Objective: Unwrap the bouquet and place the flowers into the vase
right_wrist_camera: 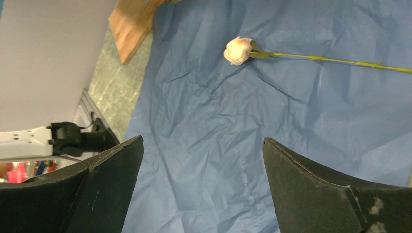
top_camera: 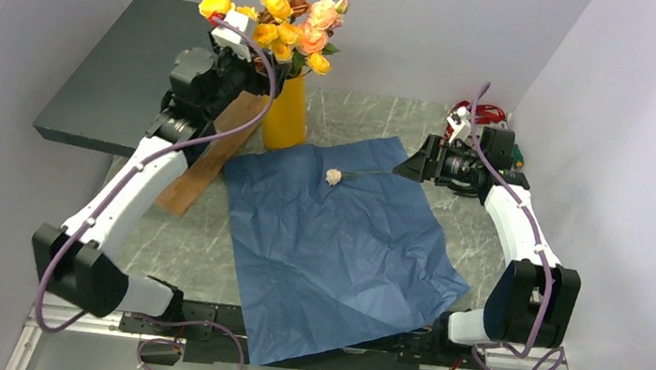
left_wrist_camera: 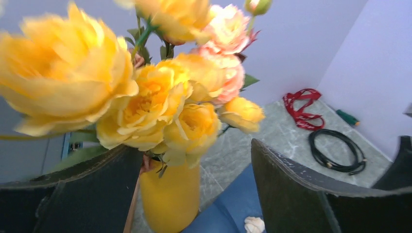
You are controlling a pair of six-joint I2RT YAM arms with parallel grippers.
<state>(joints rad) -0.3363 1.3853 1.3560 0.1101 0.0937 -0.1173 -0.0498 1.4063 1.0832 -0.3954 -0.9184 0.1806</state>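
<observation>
I work on a grey-green marbled table [top_camera: 167,231], with a dark grey flat slab [top_camera: 121,75] lying off its far left corner. A large sheet of crinkled blue paper [top_camera: 335,252] is spread open across the middle of the table, reaching down to the near edge between my two bases. A brown wooden plank [top_camera: 210,152] lies slanted just left of the paper.

The tall matte orange-yellow vase [top_camera: 287,114] stands upright at the paper's far left corner. The artificial flowers [top_camera: 297,21], yellow, pink and peach roses, stand bunched in its mouth.

My left gripper [left_wrist_camera: 195,145] is raised beside those blooms, its fingers spread wide and pinching nothing. My right gripper [right_wrist_camera: 203,139] hangs low over the right side of the paper, its fingers equally wide apart with only blue paper showing between them.

One pale cream rose [right_wrist_camera: 238,50] on a thin green stem lies flat on the paper, its stem pointing toward my right gripper. A red ribbon [left_wrist_camera: 302,108] and a coiled black cable [left_wrist_camera: 336,150] lie at the far right of the table.
</observation>
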